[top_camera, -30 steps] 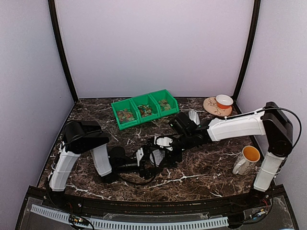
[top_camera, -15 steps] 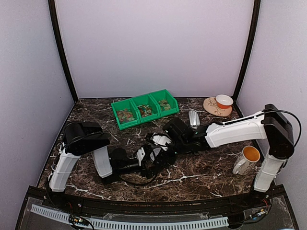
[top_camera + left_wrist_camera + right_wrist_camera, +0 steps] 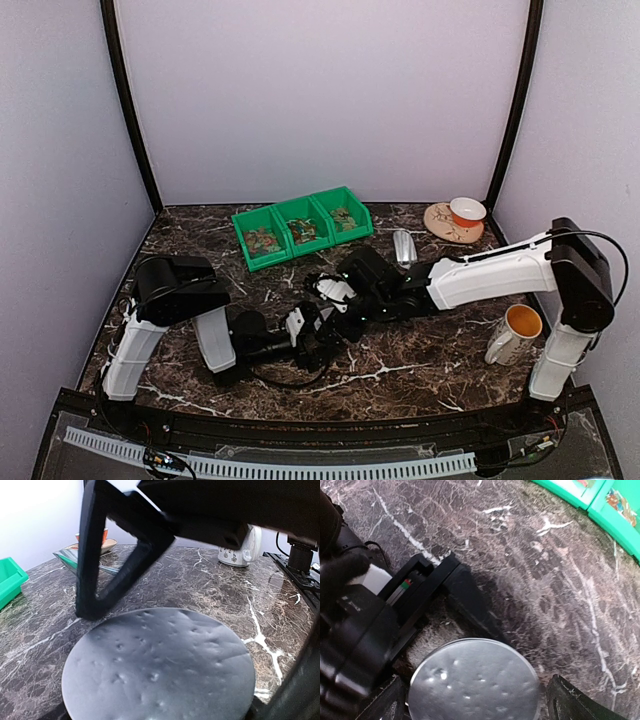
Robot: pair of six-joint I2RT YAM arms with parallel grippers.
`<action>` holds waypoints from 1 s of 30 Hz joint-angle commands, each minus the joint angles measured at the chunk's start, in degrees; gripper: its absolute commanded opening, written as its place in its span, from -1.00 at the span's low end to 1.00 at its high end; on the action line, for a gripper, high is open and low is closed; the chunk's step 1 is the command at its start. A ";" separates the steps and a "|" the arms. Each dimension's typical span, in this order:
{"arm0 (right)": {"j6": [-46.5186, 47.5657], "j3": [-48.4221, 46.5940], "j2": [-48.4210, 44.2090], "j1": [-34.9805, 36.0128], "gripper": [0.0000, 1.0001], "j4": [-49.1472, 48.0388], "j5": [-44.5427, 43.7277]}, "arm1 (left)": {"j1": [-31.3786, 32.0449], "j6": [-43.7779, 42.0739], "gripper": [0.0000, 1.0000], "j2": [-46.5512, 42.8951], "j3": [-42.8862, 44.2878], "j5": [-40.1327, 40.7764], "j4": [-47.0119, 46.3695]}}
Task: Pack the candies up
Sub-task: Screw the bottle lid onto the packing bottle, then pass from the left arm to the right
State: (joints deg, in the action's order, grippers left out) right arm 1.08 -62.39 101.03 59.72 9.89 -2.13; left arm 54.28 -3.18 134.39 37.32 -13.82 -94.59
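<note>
Left gripper: I clamp the jar.
Right gripper: wide, straddling lid.
Candies: unpacked, in bins.

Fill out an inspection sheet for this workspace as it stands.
Surface: dark marble table with white veining.
Job's things: candies lie in three green bins at the back.
Clutter: grey-lidded jar between the two arms; mug; saucer with orange cup; clear item, not identifiable.
Grippers: right gripper jaws open around the lid, a gap on each side; left gripper jaws flank the jar, grip cannot be confirmed.
Cables: black loop on the table below the left gripper; black cable over the right arm.
Surroundings: plain lilac walls, black frame posts.
</note>
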 commanded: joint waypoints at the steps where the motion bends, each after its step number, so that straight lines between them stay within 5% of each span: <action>1: 7.27 0.98 -5.10 -4.23 0.95 -0.09 7.41 | 0.21 -9.32 0.38 9.41 -4.80 -1.80 2.31; 16: 32.98 3.74 -6.76 -7.52 0.95 5.89 28.00 | -0.05 -9.94 0.38 10.22 -4.84 -15.51 2.02; 30: 34.35 1.16 -0.34 -8.42 0.95 4.67 27.66 | -0.13 -10.13 0.37 10.90 -5.16 -18.97 0.19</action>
State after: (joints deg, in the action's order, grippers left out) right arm 34.92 -60.10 99.59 52.05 15.49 24.23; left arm 53.15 -4.29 134.80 37.36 -29.41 -94.63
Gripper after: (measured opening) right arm 0.974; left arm 0.847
